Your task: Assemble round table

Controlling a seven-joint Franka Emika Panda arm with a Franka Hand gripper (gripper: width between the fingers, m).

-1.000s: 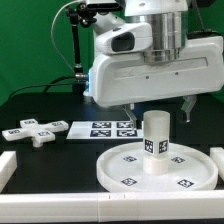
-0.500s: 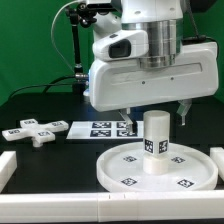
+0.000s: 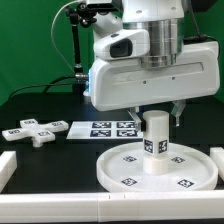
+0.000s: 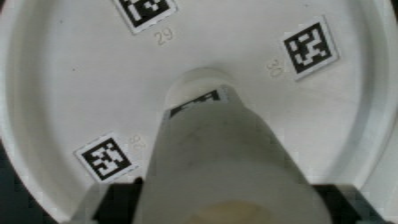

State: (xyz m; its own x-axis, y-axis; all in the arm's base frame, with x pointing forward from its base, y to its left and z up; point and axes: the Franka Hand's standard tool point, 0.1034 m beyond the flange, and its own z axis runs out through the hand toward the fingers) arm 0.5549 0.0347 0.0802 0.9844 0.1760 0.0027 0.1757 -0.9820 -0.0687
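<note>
A flat green backdrop (image 3: 30, 45) fills the rear of the exterior view. It is evenly lit, and no window or door shows. In front of it, at the exterior view's left, rises a thin black stand (image 3: 77, 50) with a light grey cable (image 3: 74, 35) running along it. The surface (image 3: 40, 105) is matte black and takes little glare. A low white rail (image 3: 60, 207) borders its near edge, with short white pieces at both near corners. The marker board (image 3: 105, 128) lies flat on the surface, well back from that rail.
</note>
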